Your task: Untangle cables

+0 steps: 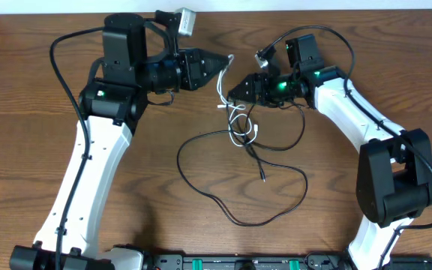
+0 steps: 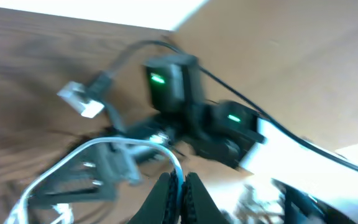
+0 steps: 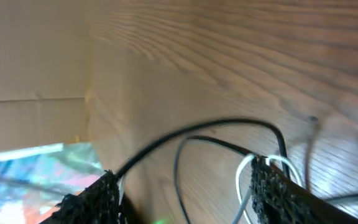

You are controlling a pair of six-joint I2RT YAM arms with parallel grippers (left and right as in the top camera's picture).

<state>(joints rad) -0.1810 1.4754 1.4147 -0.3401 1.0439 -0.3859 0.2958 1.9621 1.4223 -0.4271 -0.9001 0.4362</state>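
Note:
The white cable [image 1: 235,126] lies in small loops at the table's middle, one strand rising to my left gripper [image 1: 226,64], which is shut on it. The left wrist view shows that strand [image 2: 124,144] pinched between the closed jaws [image 2: 178,186]. The long black cable [image 1: 238,223] runs from the white loops into a wide loop toward the front. My right gripper [image 1: 232,94] is just above the tangle with its jaws [image 3: 188,193] open. A black cable [image 3: 229,122] and a white loop [image 3: 244,180] cross between and beside its fingers.
Thick black robot cords [image 1: 66,82] arch over both arms. The right arm, with green lights [image 2: 166,84], fills the left wrist view. A pale wall [image 1: 313,6] borders the table's back edge.

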